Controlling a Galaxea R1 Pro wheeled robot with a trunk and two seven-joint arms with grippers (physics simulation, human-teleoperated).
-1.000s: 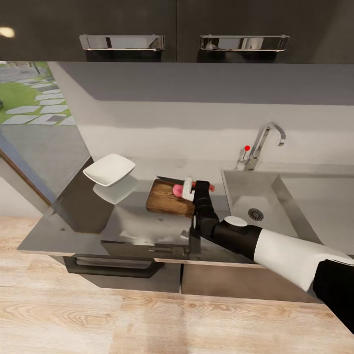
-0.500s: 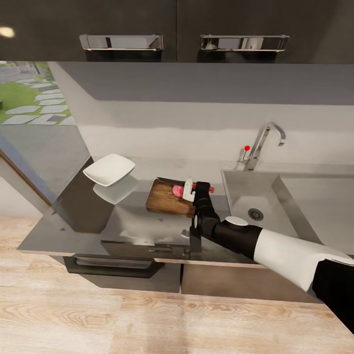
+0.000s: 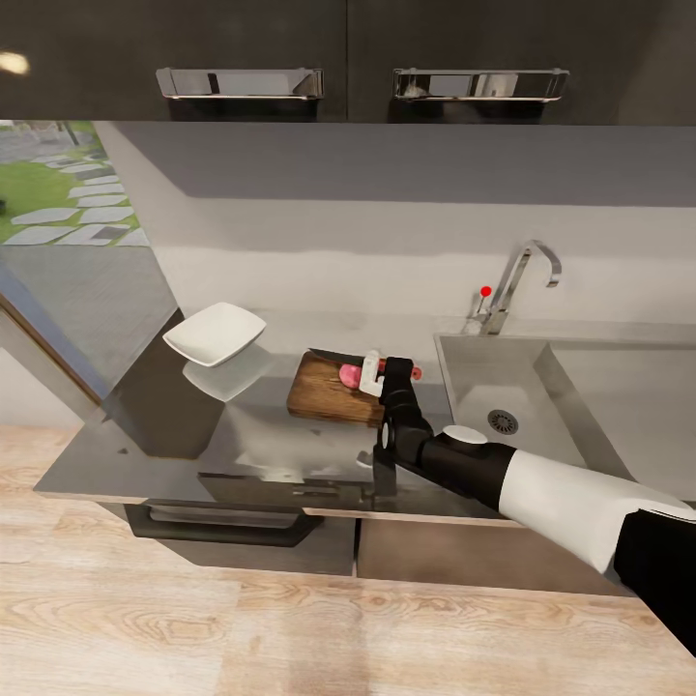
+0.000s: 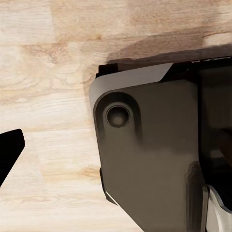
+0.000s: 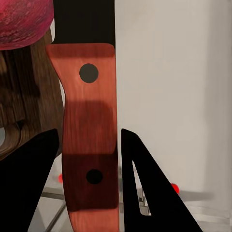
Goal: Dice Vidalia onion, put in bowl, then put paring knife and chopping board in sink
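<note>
Red-handled paring knife [image 3: 372, 363] gripped by right claw [image 3: 372, 372] at frame centre, over brown wooden board's [image 3: 324, 391] right edge; pink onion [image 3: 348, 372] beside blade.

Left claw [image 4: 7, 154]: can't tell its state.

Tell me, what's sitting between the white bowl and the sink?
In the head view, the chopping board lies between the bowl and the sink, with the onion on it.

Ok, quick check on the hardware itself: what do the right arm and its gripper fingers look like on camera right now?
The right arm has a white shell over the forearm, glossy black segments toward the wrist, and a round white cap at one joint. At the gripper there is a pale bracket. In the right wrist view its fingers are flat, matte black wedges tapering to points; one has a slot cutout.
</note>
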